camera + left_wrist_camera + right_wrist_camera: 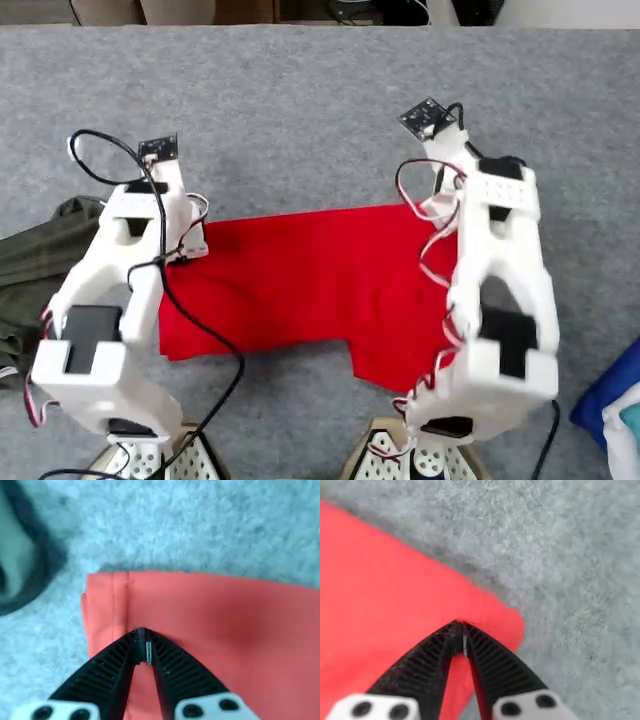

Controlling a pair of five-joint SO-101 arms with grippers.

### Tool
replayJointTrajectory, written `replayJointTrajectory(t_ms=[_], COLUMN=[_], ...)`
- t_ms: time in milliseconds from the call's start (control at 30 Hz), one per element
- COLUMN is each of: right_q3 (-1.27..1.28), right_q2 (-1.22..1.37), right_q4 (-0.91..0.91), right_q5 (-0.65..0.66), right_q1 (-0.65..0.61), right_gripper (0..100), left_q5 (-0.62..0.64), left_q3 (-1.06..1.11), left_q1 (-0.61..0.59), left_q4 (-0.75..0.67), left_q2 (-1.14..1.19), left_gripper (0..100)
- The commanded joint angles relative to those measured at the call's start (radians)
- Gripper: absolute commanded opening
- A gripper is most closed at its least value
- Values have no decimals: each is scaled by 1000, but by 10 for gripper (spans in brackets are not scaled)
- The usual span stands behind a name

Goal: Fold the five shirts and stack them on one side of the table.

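Observation:
A red shirt lies spread flat on the grey table between my two arms. My left gripper is shut on the red shirt close to its hemmed far-left corner, fingertips pressed together on the cloth. My right gripper is shut on the red shirt just inside the far-right corner. In the high view the left arm covers the shirt's left edge and the right arm covers its right edge. A sleeve part sticks out at the near right of the shirt.
A dark green shirt lies crumpled at the table's left edge, and its dark cloth sits close beside the left gripper. Blue and teal fabric shows at the near right edge. Bare grey carpet stretches across the far half.

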Motion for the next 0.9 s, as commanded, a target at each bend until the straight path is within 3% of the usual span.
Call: replayJointTrajectory(t_ms=[0, 400, 633, 867], right_q3=[-137, -404, -430, -216], right_q2=[102, 275, 117, -174], right_q4=[-18, 100, 219, 232], right_q5=[2, 54, 176, 396], right_q1=[61, 82, 71, 70], right_gripper=[5, 5, 5, 5], left_q5=[3, 6, 2, 2], left_q3=[-106, -285, -362, -534], left_q1=[-14, -14, -15, -86], left_q4=[-8, 123, 255, 416], left_q2=[77, 157, 151, 150], left_gripper=[20, 20, 20, 20])
